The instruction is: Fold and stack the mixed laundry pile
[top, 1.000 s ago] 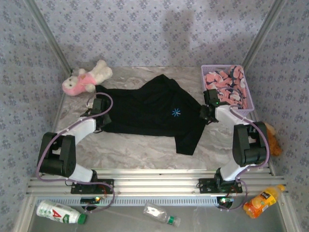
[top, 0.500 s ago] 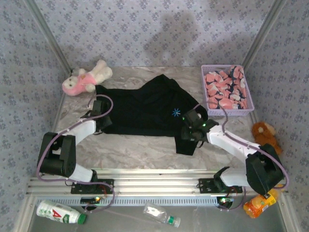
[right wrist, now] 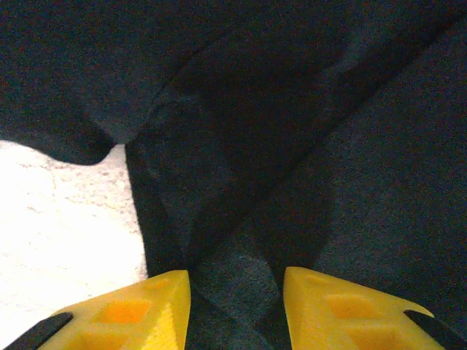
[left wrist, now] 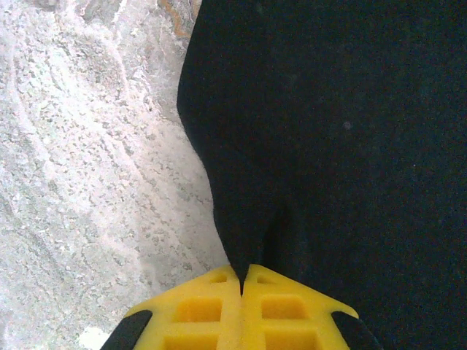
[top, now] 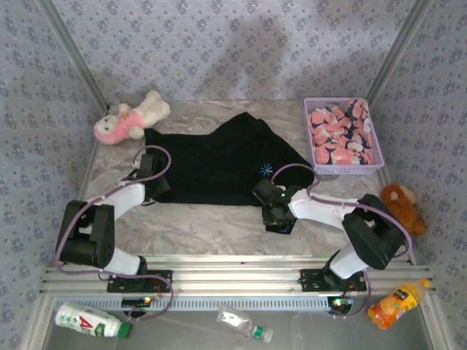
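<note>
Black T-shirt [top: 219, 164] lies spread across the counter [top: 204, 222]; the pink garment [top: 341, 135] sits bunched in the basket [top: 310, 131] at the far right. The left end effector [left wrist: 242, 281] is clamped on the shirt's left edge. The right end effector [right wrist: 235, 281] stands parted astride a fold by the near sleeve. Folding the shirt looks to be the step in hand; next the right must pinch that fold.

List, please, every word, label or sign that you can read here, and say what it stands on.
No words can be read.
T-shirt: a small light-blue star-shaped logo, no letters.
Green-capped bottle: red print on a white label, too blurred to read.
Orange bottle: label too small to read.
</note>
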Robot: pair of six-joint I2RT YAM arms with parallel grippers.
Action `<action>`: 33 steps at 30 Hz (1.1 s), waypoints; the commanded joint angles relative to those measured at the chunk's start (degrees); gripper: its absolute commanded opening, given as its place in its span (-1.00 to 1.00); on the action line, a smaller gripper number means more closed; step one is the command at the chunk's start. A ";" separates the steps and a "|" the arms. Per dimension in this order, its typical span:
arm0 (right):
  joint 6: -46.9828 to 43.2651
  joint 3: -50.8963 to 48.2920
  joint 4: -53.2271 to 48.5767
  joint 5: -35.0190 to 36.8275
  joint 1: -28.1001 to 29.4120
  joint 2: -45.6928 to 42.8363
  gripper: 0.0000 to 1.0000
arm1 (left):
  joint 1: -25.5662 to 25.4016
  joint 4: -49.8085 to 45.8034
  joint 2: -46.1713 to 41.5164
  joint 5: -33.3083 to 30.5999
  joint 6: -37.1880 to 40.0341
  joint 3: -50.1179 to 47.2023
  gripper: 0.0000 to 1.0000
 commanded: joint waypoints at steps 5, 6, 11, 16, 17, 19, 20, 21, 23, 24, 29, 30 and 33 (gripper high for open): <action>0.40 1.21 -2.86 2.21 -1.80 -0.52 -0.66 | 0.30 -0.44 -1.11 -1.05 0.73 0.00 -1.00; 0.03 1.41 -2.98 2.21 -2.05 -1.40 -0.70 | 0.39 -0.46 -1.11 -1.53 0.87 0.08 -1.00; -1.81 1.85 -6.54 1.86 -4.19 -6.05 -0.84 | 2.11 0.21 -0.25 -2.74 1.00 0.45 -1.00; -3.46 -0.23 -7.22 -0.07 -9.82 -11.42 -0.95 | 4.28 1.22 1.98 -3.03 0.94 2.71 -1.00; -3.69 -0.88 -7.28 -0.38 -11.38 -12.41 -1.00 | 4.69 1.64 2.54 -2.69 0.87 3.20 -1.00; -3.88 -2.62 -7.56 -1.33 -15.05 -14.96 -1.00 | 5.05 1.78 3.87 -2.39 0.74 4.78 -1.00; -3.98 -3.36 -7.81 -1.35 -16.56 -16.17 -1.00 | 5.04 1.74 4.31 -2.32 0.82 5.46 -1.00; -4.00 -4.26 -8.50 -1.16 -18.37 -17.50 -1.00 | 5.05 1.65 4.72 -2.14 0.85 6.31 -1.00; -3.85 -6.08 -8.97 -0.70 -21.44 -20.04 -1.00 | 5.05 1.71 5.30 -1.57 0.87 7.56 -1.00; -3.45 -7.48 -8.47 -1.13 -22.97 -21.28 -1.00 | 5.05 1.81 5.51 -1.17 0.78 8.10 -1.00; -0.38 -13.81 -5.29 -5.26 -25.27 -23.04 -1.00 | 5.03 1.12 6.37 1.73 0.40 10.28 -1.00; 0.05 -14.67 -4.08 -5.64 -25.31 -23.05 -0.95 | 4.97 0.97 6.47 2.33 0.39 10.36 -1.00; 1.48 -16.63 -0.96 -7.77 -25.18 -23.15 -0.79 | 4.98 0.20 7.04 4.45 0.40 10.84 -0.96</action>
